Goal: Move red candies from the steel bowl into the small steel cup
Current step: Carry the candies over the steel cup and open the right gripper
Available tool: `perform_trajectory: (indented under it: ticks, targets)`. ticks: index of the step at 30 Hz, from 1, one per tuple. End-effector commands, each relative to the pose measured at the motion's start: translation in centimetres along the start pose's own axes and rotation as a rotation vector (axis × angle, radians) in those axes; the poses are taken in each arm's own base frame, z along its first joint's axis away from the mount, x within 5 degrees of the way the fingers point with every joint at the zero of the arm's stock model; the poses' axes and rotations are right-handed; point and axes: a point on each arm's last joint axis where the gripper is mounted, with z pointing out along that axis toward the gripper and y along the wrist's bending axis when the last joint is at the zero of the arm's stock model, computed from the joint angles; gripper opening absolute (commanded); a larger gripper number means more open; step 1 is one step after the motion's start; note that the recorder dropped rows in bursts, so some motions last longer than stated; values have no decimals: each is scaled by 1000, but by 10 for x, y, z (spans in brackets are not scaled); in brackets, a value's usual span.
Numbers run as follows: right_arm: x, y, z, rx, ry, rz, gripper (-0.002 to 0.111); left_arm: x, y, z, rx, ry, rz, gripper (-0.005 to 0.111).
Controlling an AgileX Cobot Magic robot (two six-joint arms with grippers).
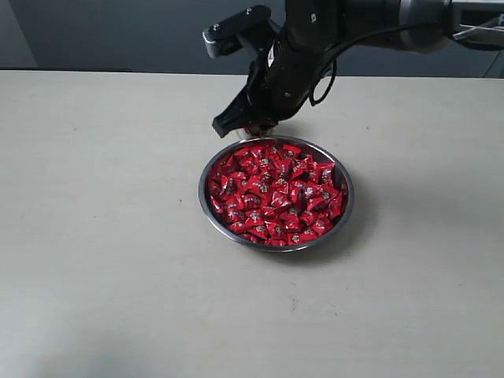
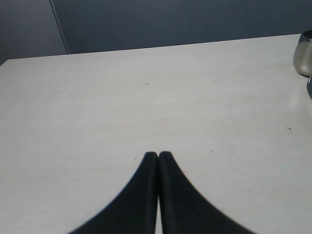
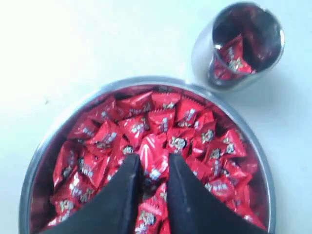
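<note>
The steel bowl (image 1: 347,206) sits mid-table, heaped with red candies (image 1: 276,193). My right gripper (image 1: 246,127) hangs over the bowl's far rim, and its arm hides the cup in the exterior view. In the right wrist view this gripper (image 3: 153,163) is shut on a red candy (image 3: 157,155), above the pile (image 3: 102,141) in the bowl (image 3: 51,134). Just beyond the rim stands the small steel cup (image 3: 201,56), with a few candies (image 3: 231,58) inside. My left gripper (image 2: 158,155) is shut on nothing over bare table, with the cup (image 2: 304,51) at the frame's edge.
The pale table (image 1: 94,236) spreads wide around the bowl, with a dark wall behind its far edge. A sliver of the bowl's rim (image 2: 310,87) shows at the edge of the left wrist view. The left arm is out of the exterior view.
</note>
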Motion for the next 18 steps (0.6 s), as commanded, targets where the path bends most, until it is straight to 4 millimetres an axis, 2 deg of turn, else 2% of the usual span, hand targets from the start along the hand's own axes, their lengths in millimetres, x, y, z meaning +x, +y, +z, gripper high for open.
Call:
perform_trajectory:
  ticks: [1,6,10,18]
  targets:
    - [-20,-8,2,25,-100,-2,0,-3,0,-1,4,-20,2,0]
    - [-38,-39,27,30,-100,84,0,-3,0,-1,4,-20,2,0]
    - [-45,-59,50,19,-103,153,0,-3,0,-1,4,-20,2,0]
    - [-46,-83,93,8,-92,229,0,-3,0,-1,4,-20,2,0]
